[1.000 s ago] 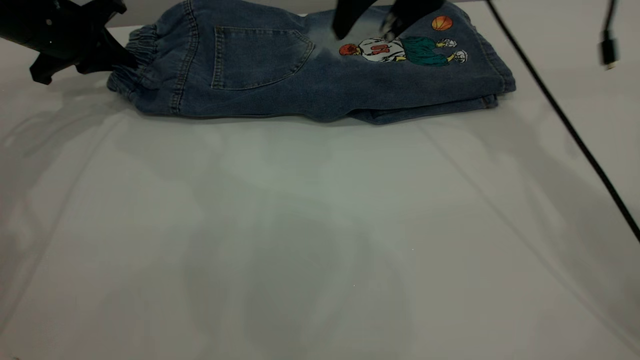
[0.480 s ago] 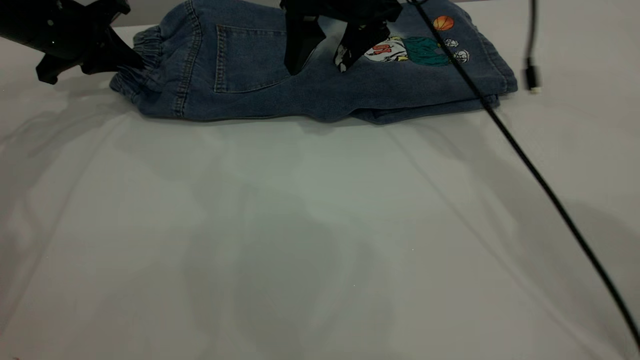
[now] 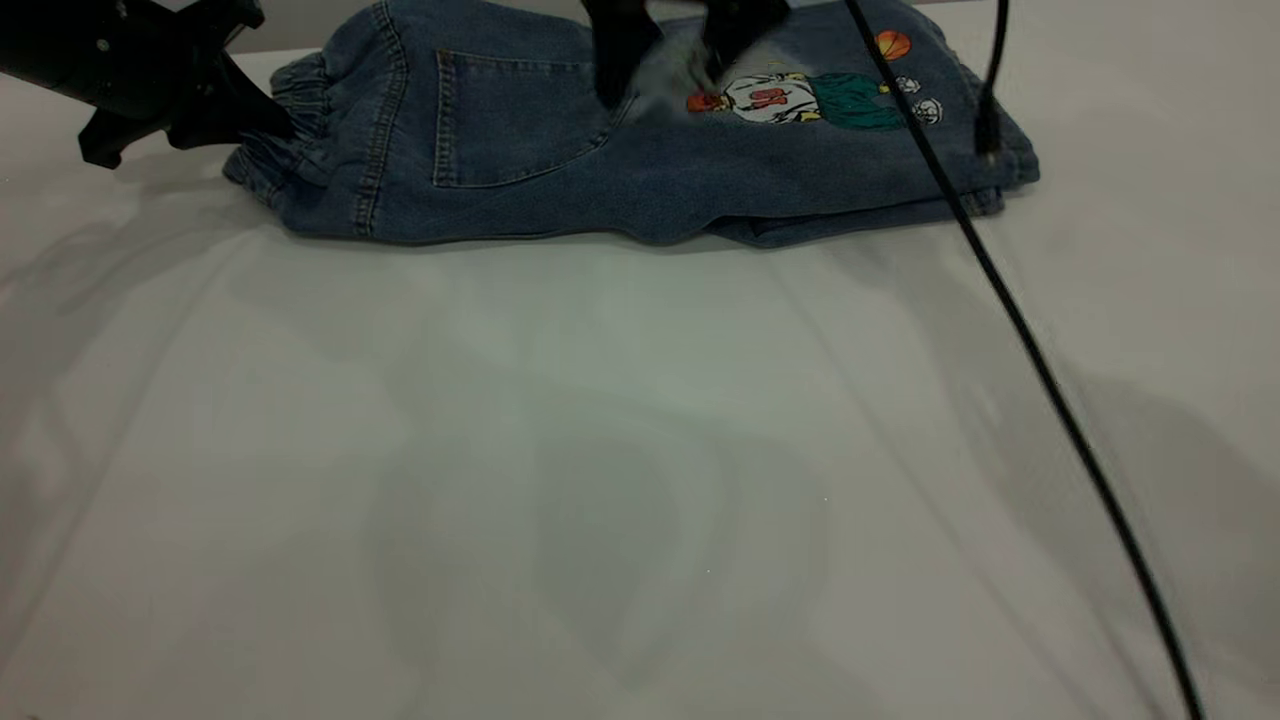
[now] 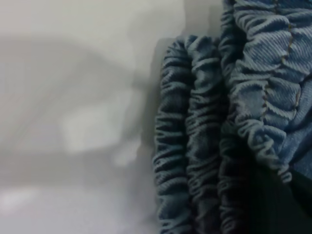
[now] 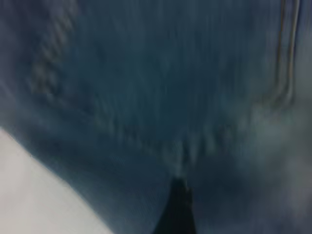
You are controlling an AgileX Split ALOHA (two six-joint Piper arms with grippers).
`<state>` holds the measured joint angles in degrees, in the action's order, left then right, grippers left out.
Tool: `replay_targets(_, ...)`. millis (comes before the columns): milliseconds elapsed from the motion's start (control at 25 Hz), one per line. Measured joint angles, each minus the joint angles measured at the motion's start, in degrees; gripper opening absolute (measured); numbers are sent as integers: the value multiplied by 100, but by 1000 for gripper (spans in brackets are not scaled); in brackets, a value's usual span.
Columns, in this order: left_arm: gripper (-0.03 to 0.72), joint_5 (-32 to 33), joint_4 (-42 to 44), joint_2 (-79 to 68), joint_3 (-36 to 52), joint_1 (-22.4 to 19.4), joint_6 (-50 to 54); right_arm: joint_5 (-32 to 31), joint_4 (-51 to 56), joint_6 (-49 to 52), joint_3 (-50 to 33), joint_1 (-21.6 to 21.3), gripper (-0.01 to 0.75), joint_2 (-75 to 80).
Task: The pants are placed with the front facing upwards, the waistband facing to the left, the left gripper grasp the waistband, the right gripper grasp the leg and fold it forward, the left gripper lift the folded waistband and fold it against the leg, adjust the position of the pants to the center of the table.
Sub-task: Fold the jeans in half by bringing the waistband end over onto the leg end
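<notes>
The blue denim pants (image 3: pixel 640 170) lie folded lengthwise at the far side of the white table (image 3: pixel 600 480), with the back pocket (image 3: pixel 510 115) and the cartoon print (image 3: pixel 810 100) facing up. The ruffled waistband (image 3: pixel 290 140) points left. My left gripper (image 3: pixel 268 125) is shut on it, and in the left wrist view the gathered waistband (image 4: pixel 229 122) fills the right half. My right gripper (image 3: pixel 675 60) hovers open over the middle of the pants, between pocket and print. In the right wrist view, blurred denim (image 5: pixel 161 97) lies under one dark finger (image 5: pixel 178 209).
A black cable (image 3: pixel 1010 310) runs from the right arm diagonally across the pants' right end and down over the table's right side. A second cable end with a plug (image 3: pixel 988 130) dangles over the leg end. Bare tabletop stretches in front of the pants.
The right gripper swept left from above the print to the pocket's edge, and its cables swung left with it. The left gripper and waistband shifted slightly right.
</notes>
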<state>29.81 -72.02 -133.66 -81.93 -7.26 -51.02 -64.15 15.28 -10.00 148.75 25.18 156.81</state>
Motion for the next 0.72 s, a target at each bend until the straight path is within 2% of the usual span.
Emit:
replay_targets(80, 39, 5, 0, 0, 0, 0, 0, 316, 10, 0, 53, 0, 568, 0)
replay_targets(240, 39, 61, 0, 0, 0, 0, 0, 495, -12, 53, 53, 0, 566, 116)
replay_targets(720, 39, 366, -53, 103, 0, 0, -497, 719, -17, 96, 39, 0, 549, 540)
